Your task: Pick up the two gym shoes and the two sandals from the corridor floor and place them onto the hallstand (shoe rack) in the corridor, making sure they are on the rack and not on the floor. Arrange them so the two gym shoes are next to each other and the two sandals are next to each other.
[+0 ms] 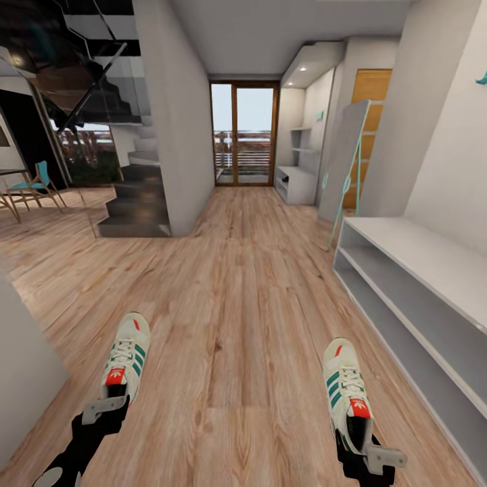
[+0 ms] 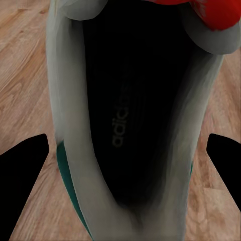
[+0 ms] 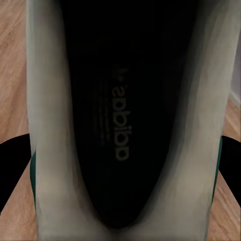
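Observation:
Each gripper carries one cream-white gym shoe with green stripes above the corridor floor (image 1: pixel 237 325). My left gripper (image 1: pixel 105 409) is shut on the heel of the left gym shoe (image 1: pixel 126 355). In the left wrist view its dark insole (image 2: pixel 125 110) lies between the black fingers (image 2: pixel 25 175). My right gripper (image 1: pixel 370 454) is shut on the heel of the right gym shoe (image 1: pixel 345 385), whose insole (image 3: pixel 118 120) shows in the right wrist view. The hallstand (image 1: pixel 297 177), with stepped upper shelves, stands far down the corridor on the right. The sandals are on its lower shelf.
A white two-tier bench unit (image 1: pixel 412 284) runs along the right wall close by, with a teal-framed panel (image 1: pixel 343 169) leaning behind it. A grey wall (image 1: pixel 172 122) and dark stairs (image 1: pixel 135 196) stand left of the corridor. Glass doors (image 1: pixel 243 135) close the far end.

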You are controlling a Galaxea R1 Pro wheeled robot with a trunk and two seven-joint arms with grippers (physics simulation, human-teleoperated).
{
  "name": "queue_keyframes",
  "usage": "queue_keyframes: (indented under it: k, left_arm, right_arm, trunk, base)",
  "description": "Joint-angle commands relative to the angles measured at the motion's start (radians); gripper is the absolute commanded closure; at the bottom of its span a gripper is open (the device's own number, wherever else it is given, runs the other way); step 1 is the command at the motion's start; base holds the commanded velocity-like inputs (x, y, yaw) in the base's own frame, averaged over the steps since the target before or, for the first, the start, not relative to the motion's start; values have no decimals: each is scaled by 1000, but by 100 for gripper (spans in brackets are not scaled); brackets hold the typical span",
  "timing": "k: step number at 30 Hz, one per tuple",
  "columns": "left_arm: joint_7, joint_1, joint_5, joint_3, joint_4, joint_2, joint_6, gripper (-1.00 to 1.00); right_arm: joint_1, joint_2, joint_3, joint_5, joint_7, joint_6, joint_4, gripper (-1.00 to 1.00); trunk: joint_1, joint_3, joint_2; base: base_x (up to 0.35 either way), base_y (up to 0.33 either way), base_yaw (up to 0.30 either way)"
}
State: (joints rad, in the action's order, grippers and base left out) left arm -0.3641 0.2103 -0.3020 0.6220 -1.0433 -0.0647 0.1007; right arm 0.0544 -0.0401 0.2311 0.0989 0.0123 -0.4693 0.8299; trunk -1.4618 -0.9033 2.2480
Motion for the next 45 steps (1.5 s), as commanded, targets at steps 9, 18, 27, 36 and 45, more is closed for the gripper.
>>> queue_keyframes:
  k: [9,18,27,36,45]
  left_arm:
    - [-7,1,-9,6,-6,-1,7,100]
    - [-8,1,-9,5,-5,-1,7,100]
    - [-7,1,-9,6,-3,-1,6,100]
    - [-7,1,-8,7,-6,0,6,100]
    - [-8,1,-7,7,-12,0,7,100]
  right_arm:
    - [1,-2,5,10,2,-3,0,100]
    - [1,-3,5,10,1,-2,-1,100]
    - [1,-3,5,10,1,-2,-3,100]
    - [1,-3,5,9,0,-3,-24,100]
    - [1,-1,5,8,0,-3,-25,100]
  trunk:
    - [0,-1,0]
    - [0,-9,0]
    - [0,-22,0]
    - [0,-35,0]
    - [0,-36,0]
  base:
    - [339,0,0]
    - [339,0,0]
    - [339,0,0]
    - [339,0,0]
    - [339,0,0]
